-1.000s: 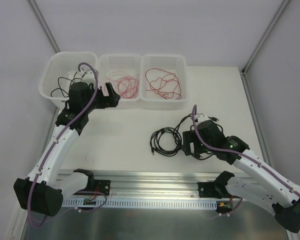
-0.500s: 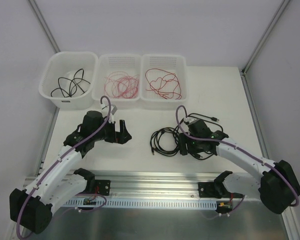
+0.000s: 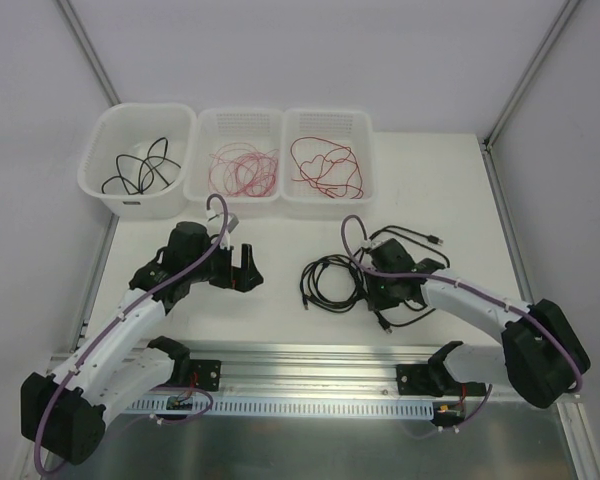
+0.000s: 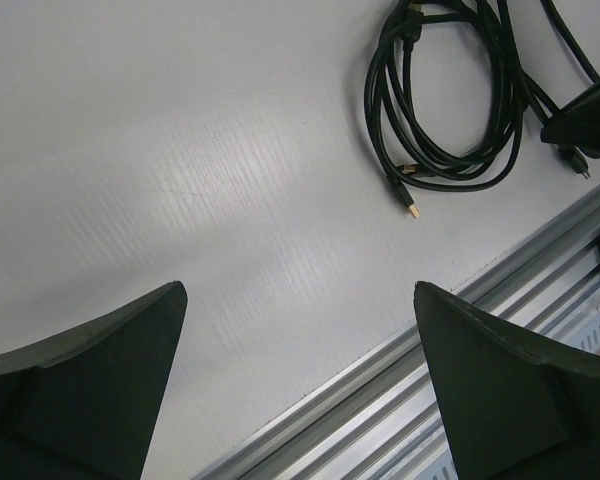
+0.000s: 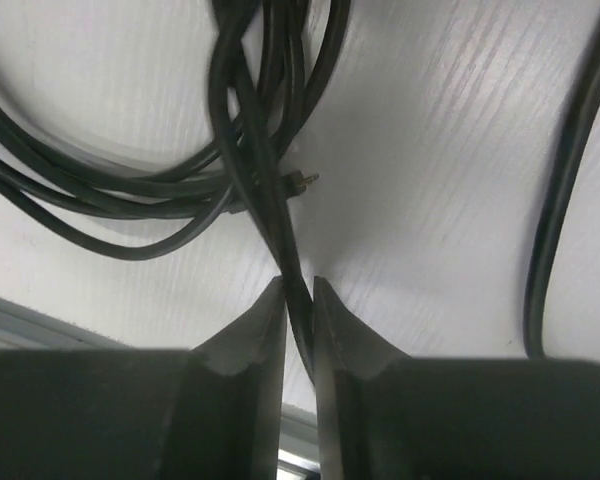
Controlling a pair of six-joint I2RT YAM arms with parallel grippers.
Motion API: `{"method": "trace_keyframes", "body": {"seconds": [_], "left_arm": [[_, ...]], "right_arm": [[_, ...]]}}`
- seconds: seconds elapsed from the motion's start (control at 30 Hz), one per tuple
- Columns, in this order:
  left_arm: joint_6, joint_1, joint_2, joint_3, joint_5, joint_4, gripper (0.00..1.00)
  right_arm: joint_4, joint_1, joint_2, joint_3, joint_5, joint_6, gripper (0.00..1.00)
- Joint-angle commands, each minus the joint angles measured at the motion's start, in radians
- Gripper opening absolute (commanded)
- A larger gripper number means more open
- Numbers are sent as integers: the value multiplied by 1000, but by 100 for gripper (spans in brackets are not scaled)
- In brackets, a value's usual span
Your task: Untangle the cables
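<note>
Cables (image 3: 330, 283): black tangle lies mid-counter (image 3: 270, 320), near front edge. Left fingers (image 4: 90, 390), wide apart & empty, have pulled back from left bin (image 3: 93, 180) and now hover over bare counter just left of tangle. Right fingers (image 5: 255, 345) have just closed on one black strand (image 5: 278, 235) at tangle's right side. Grip made, so prob. ready to draw that strand out.

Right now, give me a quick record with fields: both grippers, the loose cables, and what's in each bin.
left gripper: open, empty, over bare table
right gripper: shut on black cable strand
tangled black cables: coiled on table by right gripper
left bin: sorted black cable
middle bin: pinkish-red wires
right bin: red wires
</note>
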Motion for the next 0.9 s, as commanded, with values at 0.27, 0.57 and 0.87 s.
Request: {"method": "trace_keyframes", "body": {"seconds": [0.27, 0.57, 0.87], "left_arm": [[16, 0, -29, 10, -11, -14, 99], [-24, 2, -43, 10, -5, -12, 99], [-344, 0, -116, 100, 60, 1, 99]], "right_arm": [[-312, 11, -265, 328, -5, -119, 1], [-371, 135, -301, 540, -51, -188, 1], [-268, 289, -233, 595, -44, -236, 1]]}}
